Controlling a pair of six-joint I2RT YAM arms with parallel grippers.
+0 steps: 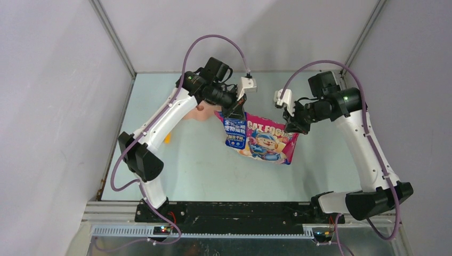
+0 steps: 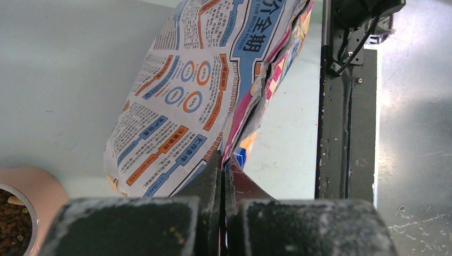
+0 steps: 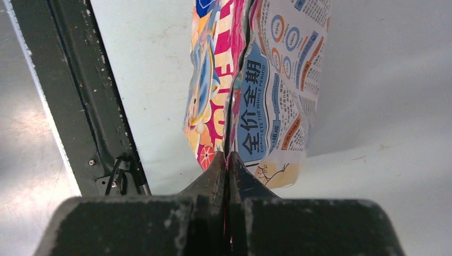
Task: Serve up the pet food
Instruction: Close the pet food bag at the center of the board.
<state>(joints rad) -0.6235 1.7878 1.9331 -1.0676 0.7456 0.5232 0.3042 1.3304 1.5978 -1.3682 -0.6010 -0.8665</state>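
Clamped black jaws fill the bottom of each wrist view. The left gripper point(image 2: 221, 162) has its jaws pressed flat together on one upper corner of the glossy blue, pink and white cartoon-printed "CAT FOOD" bag point(image 2: 181, 96), pinching the seam where the printed back panel meets the pink front. The right gripper point(image 3: 228, 160) is clenched the same way on the opposite upper corner, the seam running straight out from between its jaws.

From above, the bag hangs spread between the two arms over the middle of the pale green table point(image 1: 186, 170), front face towards the arm bases, its lower edge sagging. Whether that edge touches the table I cannot tell.

Just behind the left gripper sits a pink feeder point(image 2: 40, 186) with a steel bowl point(image 2: 31, 216), and dark-brown kibble pellets point(image 2: 11, 224) lie in that bowl.
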